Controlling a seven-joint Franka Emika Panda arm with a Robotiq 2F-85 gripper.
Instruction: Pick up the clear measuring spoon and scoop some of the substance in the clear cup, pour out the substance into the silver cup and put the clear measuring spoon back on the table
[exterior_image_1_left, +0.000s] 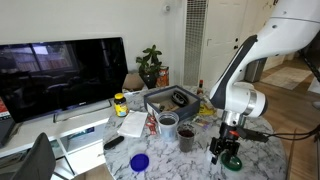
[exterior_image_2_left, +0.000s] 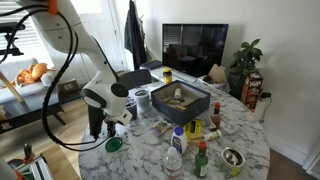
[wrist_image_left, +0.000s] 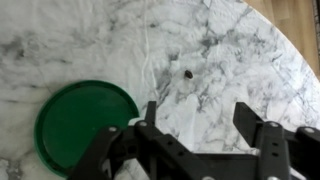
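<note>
Now | jaws spread above table (wrist_image_left: 200, 50) | green lid near, outside them

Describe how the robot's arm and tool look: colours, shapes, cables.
The arm is white, with rounded segments and dark joints. A black cable loops alongside it. The tool is black, with two blocky fingers.

Green lid (wrist_image_left: 87, 125), blue lid (exterior_image_1_left: 139, 162), dark television (exterior_image_1_left: 62, 72), potted plant (exterior_image_1_left: 150, 65)
</note>
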